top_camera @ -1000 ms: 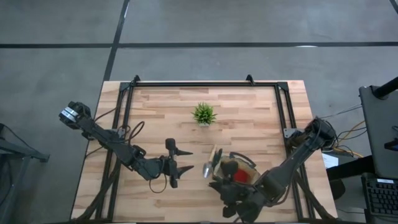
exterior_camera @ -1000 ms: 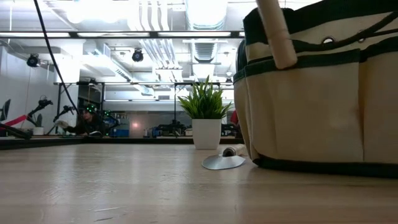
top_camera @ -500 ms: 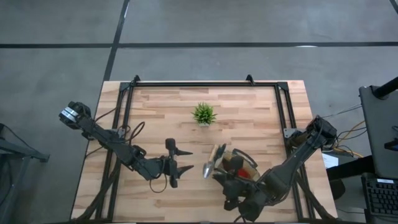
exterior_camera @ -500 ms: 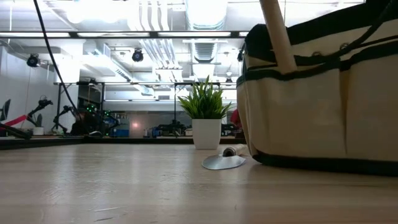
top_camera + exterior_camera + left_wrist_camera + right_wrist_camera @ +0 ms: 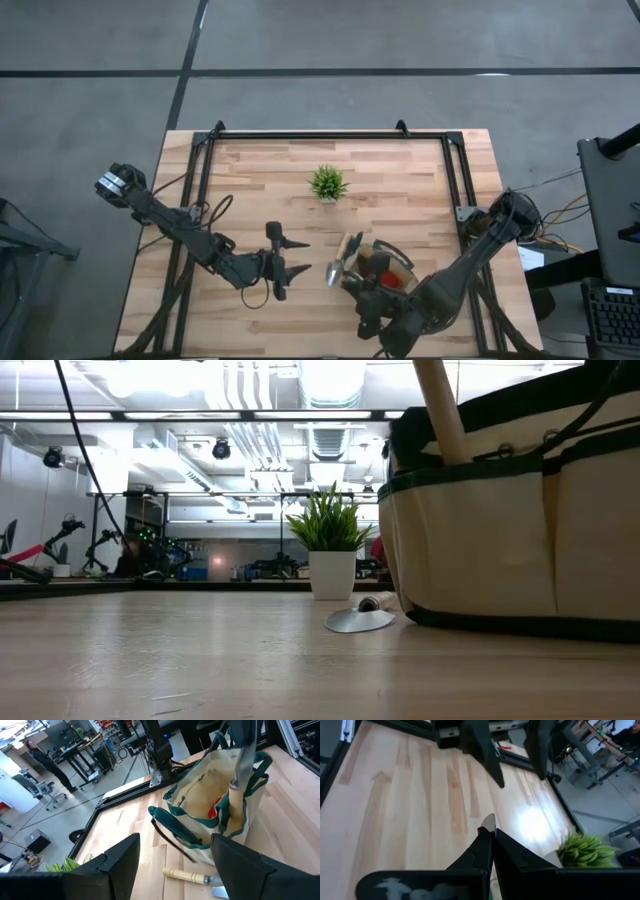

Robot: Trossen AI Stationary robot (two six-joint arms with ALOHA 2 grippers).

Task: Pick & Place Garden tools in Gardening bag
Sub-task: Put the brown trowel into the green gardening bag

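The bench (image 5: 250,170) is pale wood planks with a black frame along its edges. On it stand a potted plant (image 5: 327,184) near the middle toward the far side and the bag (image 5: 385,272) toward the near right. A trowel (image 5: 341,260) lies flat just beside the bag, on its left.

Cream gardening bag (image 5: 220,795) with dark green trim, red item (image 5: 214,810) inside, green potted plant (image 5: 327,183).

Robotics lab: exposed ceiling ducts (image 5: 330,440), more robot arms (image 5: 85,535) (background), equipment desks (image 5: 82,755).
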